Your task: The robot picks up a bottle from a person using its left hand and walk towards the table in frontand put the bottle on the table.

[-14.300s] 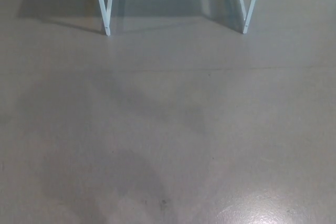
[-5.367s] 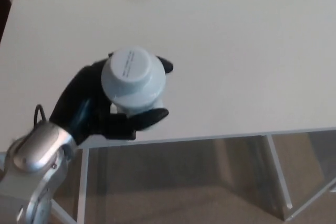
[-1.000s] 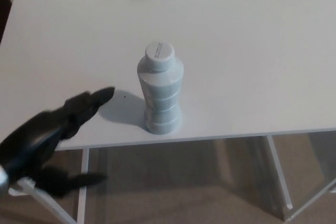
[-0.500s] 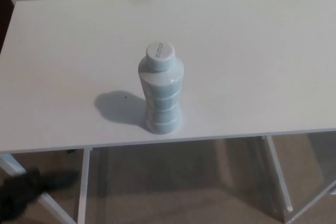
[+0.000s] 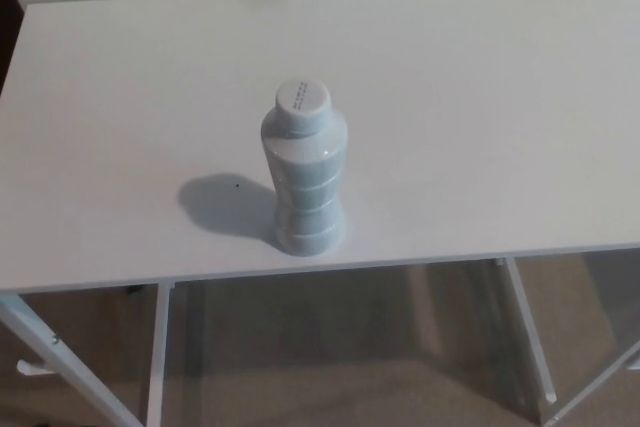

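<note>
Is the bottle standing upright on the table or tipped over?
Upright: the bottle stands on its base near the table front edge, cap up.

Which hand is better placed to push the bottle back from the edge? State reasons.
Left, probably: the bottle stands upright, slightly left of centre, near the front of the table. Neither hand shows.

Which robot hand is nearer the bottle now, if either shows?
Neither can be named: left hand and right hand are both out of view. The bottle stands upright, alone, near the table's front edge.
</note>
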